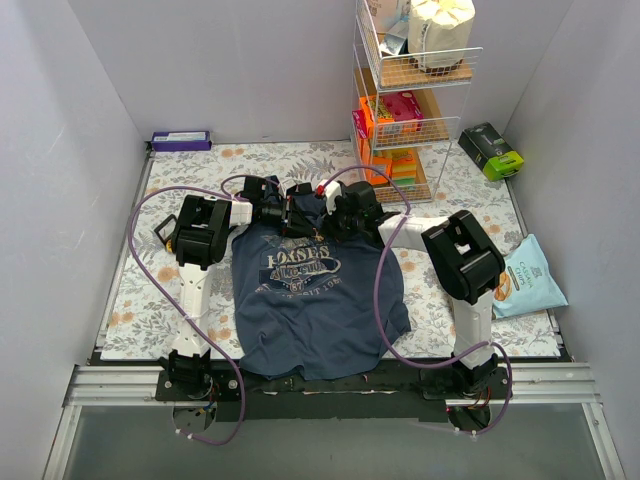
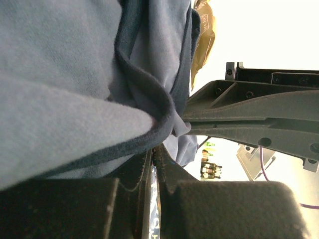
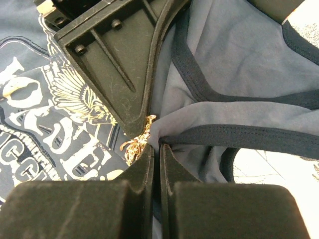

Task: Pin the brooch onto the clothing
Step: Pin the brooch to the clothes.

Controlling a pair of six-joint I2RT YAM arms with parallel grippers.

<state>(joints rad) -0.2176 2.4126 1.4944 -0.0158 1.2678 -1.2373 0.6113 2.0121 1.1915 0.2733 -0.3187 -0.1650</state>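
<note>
Fabric of the navy-blue sleeveless tank top [image 1: 315,300], pale print up, lies spread on the floral-patterned table cover [image 1: 140,290] between the two arms. Both end effectors meet at its neckline, on the far side. The left gripper [image 2: 157,149] is clamped on a fold of the dark trim. The right gripper [image 3: 159,145] has its jaws pressed together at the same trim, with a small gold filigree brooch [image 3: 133,147] just beside its fingertips; whether it pinches either cannot be told.

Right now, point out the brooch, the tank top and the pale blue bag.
brooch [image 3: 133,147]: right wrist view, gold filigree edge.
tank top [image 1: 320,315]: top view, plain lower front.
pale blue bag [image 1: 528,278]: top view, bag's middle.
</note>
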